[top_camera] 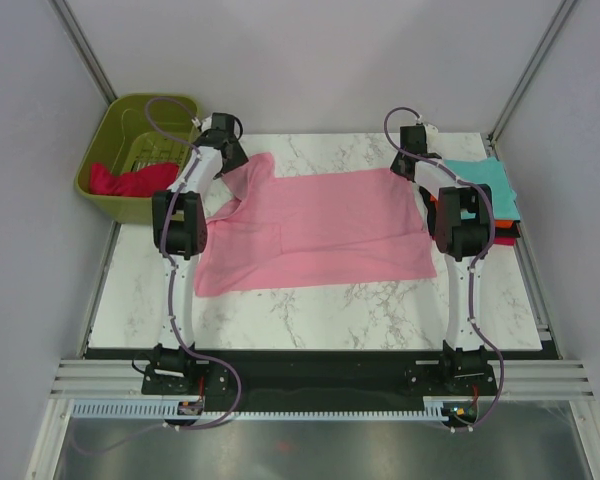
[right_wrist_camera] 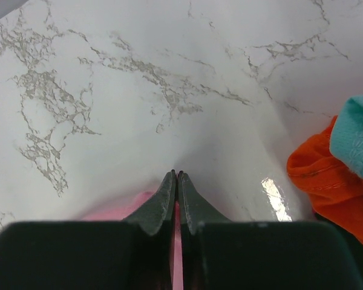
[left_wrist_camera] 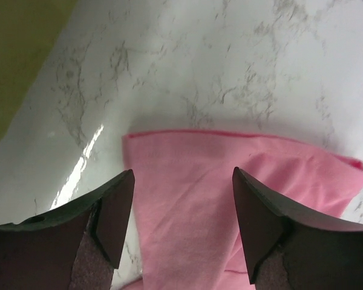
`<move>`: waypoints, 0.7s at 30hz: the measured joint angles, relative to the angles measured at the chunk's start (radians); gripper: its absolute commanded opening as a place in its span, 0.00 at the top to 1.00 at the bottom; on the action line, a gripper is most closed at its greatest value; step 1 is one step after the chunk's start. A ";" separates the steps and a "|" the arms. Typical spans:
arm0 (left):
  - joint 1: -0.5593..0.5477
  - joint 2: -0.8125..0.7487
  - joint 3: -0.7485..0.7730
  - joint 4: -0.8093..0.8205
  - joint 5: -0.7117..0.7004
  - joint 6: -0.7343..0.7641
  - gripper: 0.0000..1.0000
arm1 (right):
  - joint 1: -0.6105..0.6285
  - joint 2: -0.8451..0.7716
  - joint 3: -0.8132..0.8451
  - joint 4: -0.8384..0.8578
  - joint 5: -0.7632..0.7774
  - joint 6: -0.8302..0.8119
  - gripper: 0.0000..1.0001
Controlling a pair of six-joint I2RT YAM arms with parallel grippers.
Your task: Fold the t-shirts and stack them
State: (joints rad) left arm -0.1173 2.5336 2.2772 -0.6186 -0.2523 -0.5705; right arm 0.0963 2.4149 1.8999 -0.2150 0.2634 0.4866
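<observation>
Basket (top_camera: 130,208) left, folded stack (top_camera: 485,180) right; left hand (left_wrist_camera: 183,172) wide, right hand (right_wrist_camera: 176,174) pinching pink shirt (top_camera: 320,225).

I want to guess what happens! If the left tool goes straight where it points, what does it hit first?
Most likely the light pink t-shirt, which lies right under the open left tool. Depth is unclear, though.

White marble-veined surface (top_camera: 310,310), plain pale grey walls (top_camera: 320,60) all round, metal posts (top_camera: 82,45) in the corners, and a bright glint (right_wrist_camera: 272,192) just beside the right hand (right_wrist_camera: 176,175).
</observation>
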 measured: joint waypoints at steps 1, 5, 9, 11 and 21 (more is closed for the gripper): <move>-0.009 -0.007 -0.016 0.001 -0.011 0.000 0.25 | 0.000 0.000 0.000 0.000 0.000 0.000 0.92; -0.047 -0.018 -0.075 0.000 -0.078 0.027 0.20 | 0.000 -0.002 -0.003 0.002 0.000 0.006 0.92; -0.077 -0.018 -0.075 -0.008 -0.098 0.034 0.21 | 0.000 -0.004 -0.006 0.002 0.000 0.008 0.92; -0.082 -0.018 -0.075 -0.011 -0.099 0.034 0.25 | 0.000 -0.005 -0.008 0.002 0.000 0.010 0.92; -0.007 0.011 -0.003 -0.094 0.004 -0.016 0.79 | 0.000 -0.007 -0.012 0.003 0.000 0.014 0.92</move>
State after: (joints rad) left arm -0.1246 2.5443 2.2738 -0.7128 -0.2485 -0.5861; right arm 0.0963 2.4077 1.8877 -0.2123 0.2634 0.5011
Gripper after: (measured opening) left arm 0.322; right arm 0.087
